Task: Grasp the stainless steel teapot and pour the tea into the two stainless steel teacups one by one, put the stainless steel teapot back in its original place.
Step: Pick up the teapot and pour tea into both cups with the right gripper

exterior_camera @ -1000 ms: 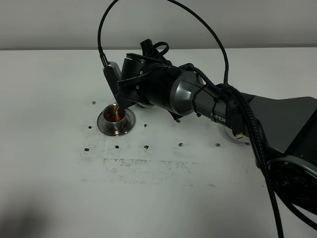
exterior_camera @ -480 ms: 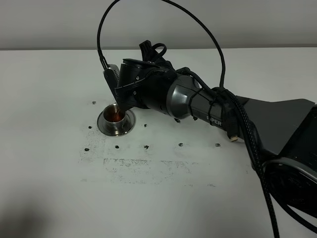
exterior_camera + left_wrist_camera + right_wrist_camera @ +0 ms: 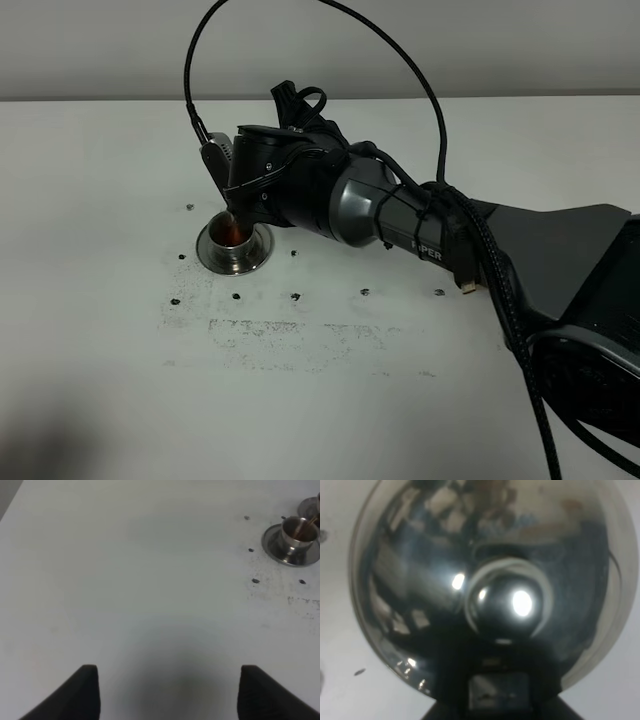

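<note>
Reddish tea is rising in the teacup [image 3: 236, 240]; we are tipping the teapot [image 3: 485, 580] further, right hand [image 3: 494, 690] clamped on it, this pour nearly done.

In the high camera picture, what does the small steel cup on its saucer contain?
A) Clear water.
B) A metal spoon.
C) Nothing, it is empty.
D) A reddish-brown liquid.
D: the teacup on its saucer shows reddish-brown tea inside. The stainless steel teapot hangs close before the right wrist camera.
</note>
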